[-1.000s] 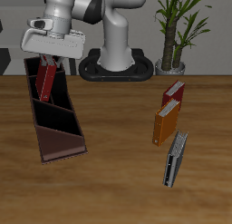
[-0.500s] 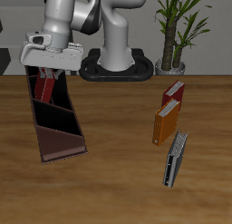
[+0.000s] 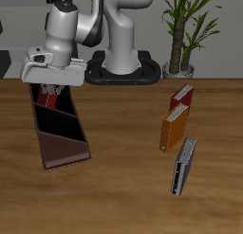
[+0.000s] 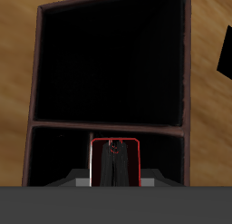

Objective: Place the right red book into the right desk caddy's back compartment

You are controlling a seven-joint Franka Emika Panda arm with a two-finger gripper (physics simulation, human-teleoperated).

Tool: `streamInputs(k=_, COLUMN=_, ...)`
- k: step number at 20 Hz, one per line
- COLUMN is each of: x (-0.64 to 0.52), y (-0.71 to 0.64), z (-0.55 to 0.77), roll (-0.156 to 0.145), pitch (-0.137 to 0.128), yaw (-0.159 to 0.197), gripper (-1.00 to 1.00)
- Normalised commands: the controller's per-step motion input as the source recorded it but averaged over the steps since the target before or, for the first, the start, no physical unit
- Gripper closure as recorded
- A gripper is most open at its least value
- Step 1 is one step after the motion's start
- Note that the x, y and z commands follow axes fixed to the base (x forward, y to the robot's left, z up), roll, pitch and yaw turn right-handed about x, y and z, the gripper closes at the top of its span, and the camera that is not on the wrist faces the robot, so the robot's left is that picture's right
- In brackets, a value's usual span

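Lowering since the earlier frames, the white two-finger gripper (image 3: 51, 86) is now sitting just above the long, narrow dark-brown desk caddy with the reddish-brown rim (image 3: 59, 126), which is lying along one side of the wooden worktop (image 3: 123, 171), running from near the back edge toward the front edge. The dark maroon-red hardcover book (image 3: 52, 90) is hanging upright from the fingers, which are pinching its upper edge, and far less of it is showing than a second ago; its lower part is dipping into the divided middle section. From the wrist camera, the book (image 4: 114, 162) is appearing end-on between the dark walls of that section (image 4: 109, 155), with the next section (image 4: 111, 60) gaping black beyond it.
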Motion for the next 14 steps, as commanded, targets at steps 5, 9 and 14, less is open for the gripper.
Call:
streamInputs(k=5, x=-0.01, y=-0.01, z=-0.2, roll=0.025, pitch=0.1, yaw=-0.056, gripper=-1.0)
streamInputs(k=9, x=-0.08, y=0.05, z=-0.02, roll=0.043, pitch=0.029, yaw=-0.026, gripper=-1.0)
streamInputs(k=14, x=-0.04, y=0.03, z=0.12, roll=-0.006, pitch=-0.007, yaw=0.0, gripper=-1.0)
